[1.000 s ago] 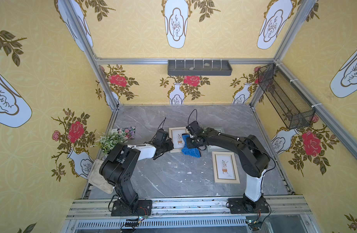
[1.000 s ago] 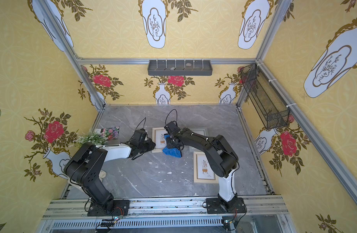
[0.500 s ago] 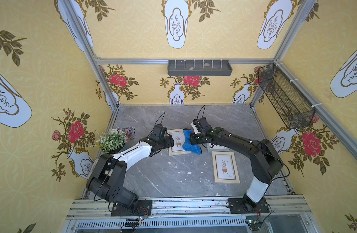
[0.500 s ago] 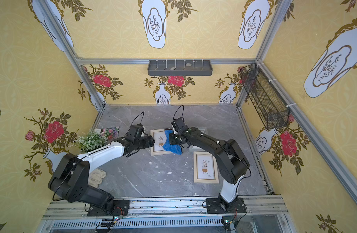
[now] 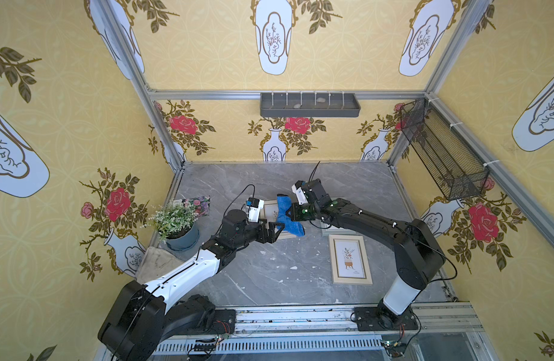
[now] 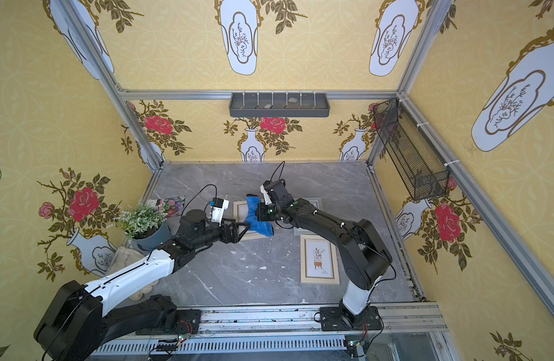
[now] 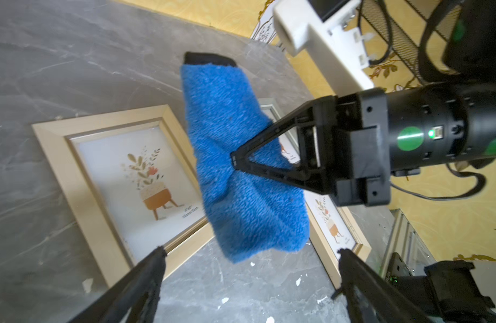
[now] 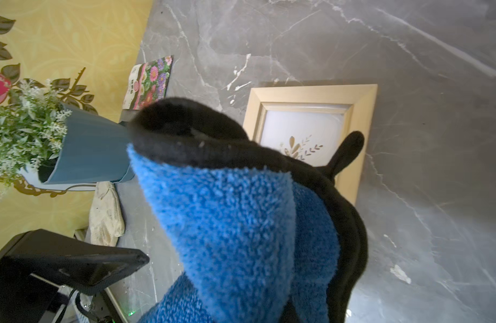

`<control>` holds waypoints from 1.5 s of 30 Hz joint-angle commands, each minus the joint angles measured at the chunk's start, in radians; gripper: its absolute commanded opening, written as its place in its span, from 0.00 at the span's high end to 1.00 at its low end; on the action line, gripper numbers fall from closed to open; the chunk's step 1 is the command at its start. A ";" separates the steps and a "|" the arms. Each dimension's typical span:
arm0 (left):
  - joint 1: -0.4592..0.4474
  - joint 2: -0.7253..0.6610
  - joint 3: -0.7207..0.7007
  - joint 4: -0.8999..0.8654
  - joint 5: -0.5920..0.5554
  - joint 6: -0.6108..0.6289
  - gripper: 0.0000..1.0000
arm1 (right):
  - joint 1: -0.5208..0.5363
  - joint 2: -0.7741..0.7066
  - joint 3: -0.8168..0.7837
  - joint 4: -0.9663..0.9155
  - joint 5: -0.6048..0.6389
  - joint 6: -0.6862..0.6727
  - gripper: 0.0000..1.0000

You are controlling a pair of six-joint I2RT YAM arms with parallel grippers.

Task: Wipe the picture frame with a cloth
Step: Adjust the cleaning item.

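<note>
1. Gripping one plush bright-blue microfibre cloth (image 7: 235,125) with black edge trim near its middle: right gripper (image 7: 234,162) clamped tight on it, seen from left wrist view.
2. Hanging bunched and lifted off grey marble-look table (image 5: 269,275), over right-hand side of one pale-gold rectangular picture frame (image 5: 271,211) lying flat.
3. Standing spread wide, holding nothing: left gripper (image 5: 277,231), fingers (image 7: 151,276) just short of cloth's lower end, apart from it.
4. Counting three frames flat on table: two pale-gold, one grey. Grey frame (image 5: 336,232) mostly hidden under right arm. Second pale-gold frame (image 5: 350,264) nearer arm bases, well apart from cloth.
5. Counting along table's left edge: one artificial potted plant (image 5: 178,233) in blue-grey pot, one flowered paper packet (image 5: 197,204), one off-white glove (image 8: 106,215).
</note>
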 commanded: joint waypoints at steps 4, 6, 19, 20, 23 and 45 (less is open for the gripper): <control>-0.015 0.061 0.009 0.082 0.072 0.024 0.05 | 0.027 -0.001 0.015 0.117 -0.058 0.038 0.90; -0.017 0.075 0.012 0.082 0.066 0.024 0.06 | 0.032 -0.003 0.014 0.128 -0.056 0.041 0.90; -0.019 0.168 0.083 0.005 -0.058 0.014 0.37 | 0.071 0.014 0.011 0.185 -0.113 0.082 0.87; -0.019 0.175 0.092 -0.008 -0.068 0.012 0.42 | 0.072 0.017 0.010 0.186 -0.112 0.084 0.86; -0.019 0.175 0.089 -0.014 -0.096 0.004 0.64 | 0.073 0.021 0.007 0.173 -0.097 0.085 0.82; 0.103 0.326 0.285 -0.348 -0.221 0.049 0.99 | -0.034 0.130 -0.027 -0.046 0.186 0.032 0.22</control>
